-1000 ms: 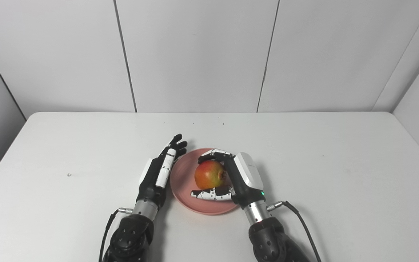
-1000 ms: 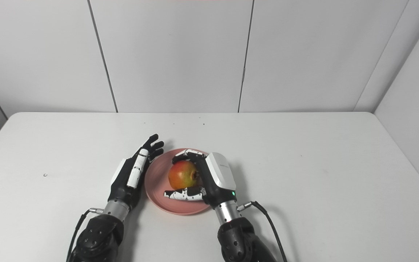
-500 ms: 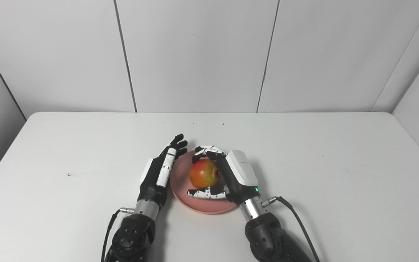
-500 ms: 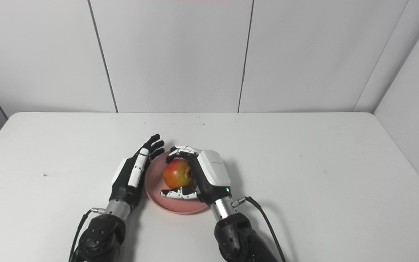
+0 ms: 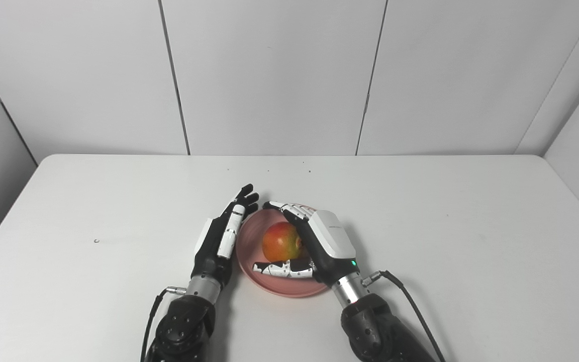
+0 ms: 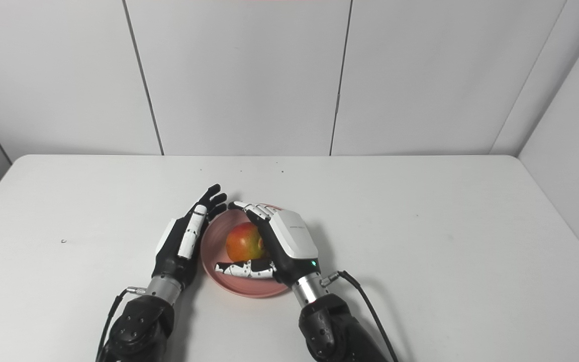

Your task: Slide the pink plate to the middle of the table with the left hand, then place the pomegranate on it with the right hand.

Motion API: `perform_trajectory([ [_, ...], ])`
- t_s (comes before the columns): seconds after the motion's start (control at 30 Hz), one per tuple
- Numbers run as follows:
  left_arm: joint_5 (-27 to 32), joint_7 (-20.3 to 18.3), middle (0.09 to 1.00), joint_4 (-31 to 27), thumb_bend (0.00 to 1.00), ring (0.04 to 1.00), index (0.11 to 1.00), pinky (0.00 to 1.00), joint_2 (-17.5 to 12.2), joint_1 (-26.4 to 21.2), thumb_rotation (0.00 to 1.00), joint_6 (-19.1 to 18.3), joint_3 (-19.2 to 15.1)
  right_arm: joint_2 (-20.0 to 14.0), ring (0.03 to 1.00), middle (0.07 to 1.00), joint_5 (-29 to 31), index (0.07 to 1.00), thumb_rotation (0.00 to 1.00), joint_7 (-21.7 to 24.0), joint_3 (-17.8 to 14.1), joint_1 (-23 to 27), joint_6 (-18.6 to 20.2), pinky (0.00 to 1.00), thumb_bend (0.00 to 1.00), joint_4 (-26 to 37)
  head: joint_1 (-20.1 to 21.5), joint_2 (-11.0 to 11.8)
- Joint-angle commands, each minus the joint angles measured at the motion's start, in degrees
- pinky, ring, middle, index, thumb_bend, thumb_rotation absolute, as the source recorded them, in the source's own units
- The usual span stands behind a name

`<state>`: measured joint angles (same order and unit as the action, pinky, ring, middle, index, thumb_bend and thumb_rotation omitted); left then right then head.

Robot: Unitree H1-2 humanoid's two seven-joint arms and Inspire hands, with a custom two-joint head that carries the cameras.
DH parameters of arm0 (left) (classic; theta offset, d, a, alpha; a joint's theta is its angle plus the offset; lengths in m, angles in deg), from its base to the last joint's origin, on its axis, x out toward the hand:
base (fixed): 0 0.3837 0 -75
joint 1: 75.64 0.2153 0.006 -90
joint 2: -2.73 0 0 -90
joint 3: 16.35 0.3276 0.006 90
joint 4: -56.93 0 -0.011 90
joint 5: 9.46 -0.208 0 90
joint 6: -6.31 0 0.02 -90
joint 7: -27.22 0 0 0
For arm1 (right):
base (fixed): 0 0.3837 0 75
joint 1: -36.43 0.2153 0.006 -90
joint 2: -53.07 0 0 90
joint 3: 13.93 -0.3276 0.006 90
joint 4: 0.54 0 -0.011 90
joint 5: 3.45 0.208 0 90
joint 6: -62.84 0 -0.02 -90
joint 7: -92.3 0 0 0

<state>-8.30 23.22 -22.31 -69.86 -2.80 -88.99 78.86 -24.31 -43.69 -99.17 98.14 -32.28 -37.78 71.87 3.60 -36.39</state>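
Black-and-white left hand point(image 5: 219, 240), white-shelled right hand point(image 5: 319, 246) — green light, black cables

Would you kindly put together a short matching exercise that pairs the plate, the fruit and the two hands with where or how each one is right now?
Things:
1. pink plate
2. pomegranate
3. left hand
4. right hand

States:
A. fingers spread open around the fruit
B. flat against the plate's left rim
C. lying on the plate
D. resting on the table

Pairs: 1-D, 2-C, 3-B, 4-A
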Motion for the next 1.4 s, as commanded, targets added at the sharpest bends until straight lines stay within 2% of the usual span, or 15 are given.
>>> perform_trajectory([
  [0.0, 0.3, -0.9, 0.918, -0.6, 0.35, 0.925, 0.897, 0.89, 0.5, -1.1, 1.0, -1.5, 0.5, -0.4, 0.841, 0.831, -0.2, 0.803, 0.47, 0.7, -0.3, 0.1, 1.8, 0.86, 0.6, 0.6, -0.1, 0.0],
  [0.3, 0.6, -0.8, 0.949, -1.0, 0.37, 0.943, 0.935, 0.9, 0.8, -1.1, 1.0, -2.6, 0.2, -0.3, 0.867, 0.871, 0.2, 0.868, 0.49, 2.0, -0.6, -0.4, 3.2, 0.87, 0.6, 1.6, -0.1, -0.1],
  [0.57, -0.5, -0.3, 0.919, -0.8, 0.36, 0.923, 0.904, 0.9, 0.6, -1.0, 1.0, -1.8, 0.5, 0.5, 0.916, 0.931, 2.3, 0.944, 0.67, 1.3, -1.7, -1.2, 1.8, 0.89, 0.64, 2.1, -0.1, -0.2],
  [0.73, -1.7, 0.1, 0.905, -0.8, 0.37, 0.911, 0.9, 0.89, 0.3, -1.0, 1.0, -1.4, 0.9, 1.1, 0.946, 0.971, 3.6, 0.99, 0.75, -1.5, -2.6, -2.0, -1.5, 0.89, 0.64, 2.6, -0.1, -0.3],
  [0.93, -2.5, 0.2, 0.907, -1.1, 0.38, 0.922, 0.906, 0.9, 0.1, -1.0, 1.0, -2.4, 1.2, 2.0, 0.96, 0.991, 2.9, 1.0, 0.85, -6.8, -3.3, -2.6, -4.9, 0.89, 0.62, 4.3, -0.1, -0.3],
  [1.13, -1.8, -0.3, 0.914, -0.6, 0.38, 0.931, 0.908, 0.91, 0.0, -1.1, 1.0, -1.6, 1.0, 3.0, 0.953, 0.988, 3.1, 1.0, 0.87, -9.8, -3.9, -2.8, -6.7, 0.89, 0.61, 5.7, -0.1, -0.4],
  [1.37, -0.7, -0.3, 0.917, -0.5, 0.36, 0.924, 0.901, 0.88, 0.5, -1.1, 1.0, -1.0, 0.5, 3.7, 0.943, 0.979, 3.7, 0.998, 0.88, -12.7, -4.8, -3.0, -9.9, 0.89, 0.61, 5.8, -0.1, -0.5],
])
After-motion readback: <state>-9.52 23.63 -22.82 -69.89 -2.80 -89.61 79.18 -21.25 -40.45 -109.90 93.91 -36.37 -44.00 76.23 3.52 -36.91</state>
